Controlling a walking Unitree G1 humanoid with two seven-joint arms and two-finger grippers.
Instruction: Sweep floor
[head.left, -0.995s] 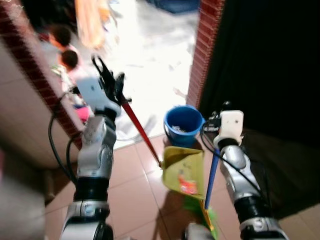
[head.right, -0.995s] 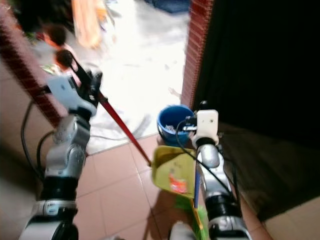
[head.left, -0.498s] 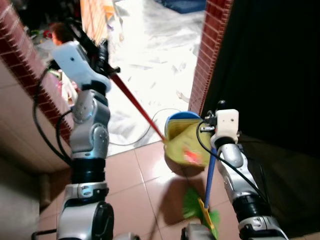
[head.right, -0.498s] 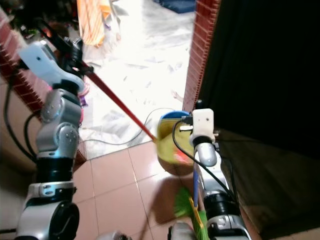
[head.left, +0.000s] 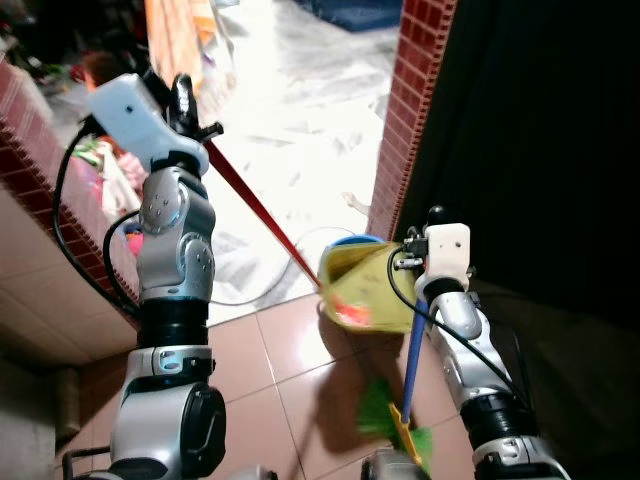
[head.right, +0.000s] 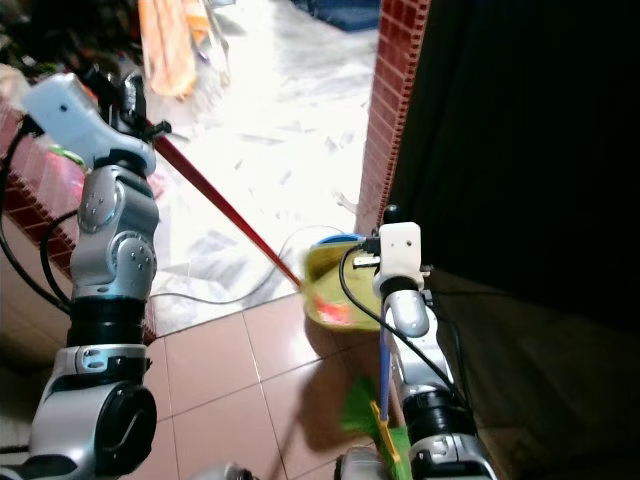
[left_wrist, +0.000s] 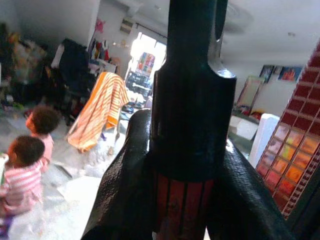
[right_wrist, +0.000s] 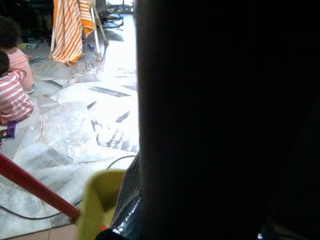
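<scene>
The yellow dustpan (head.left: 362, 288) hangs tipped over the blue bucket (head.left: 352, 242), its open side still facing up, which looks like the emptying step of sweeping: the sweepings are meant to slide out into the bucket. Its long red handle (head.left: 255, 203) runs up and away to the left end effector (head.left: 186, 103), raised high, whose black fingers (left_wrist: 131, 190) are clamped around the handle's dark grip. The right end effector (head.right: 390, 272) sits low just beside the pan, with the blue broomstick (head.left: 413, 355) running down from it to the green bristles (head.left: 378, 410) near the tiled floor (head.left: 260, 360); whether its fingers are closed on the stick I cannot tell. Room is tight: a brick pillar (head.left: 405, 110) stands close behind the bucket, a low brick wall (head.left: 40, 160) flanks the left arm, and a cable (head.left: 250, 295) loops across the marble floor (head.left: 300, 110). Two small children (left_wrist: 27, 165) sit beyond the wall, so swinging the long handle calls for care.
</scene>
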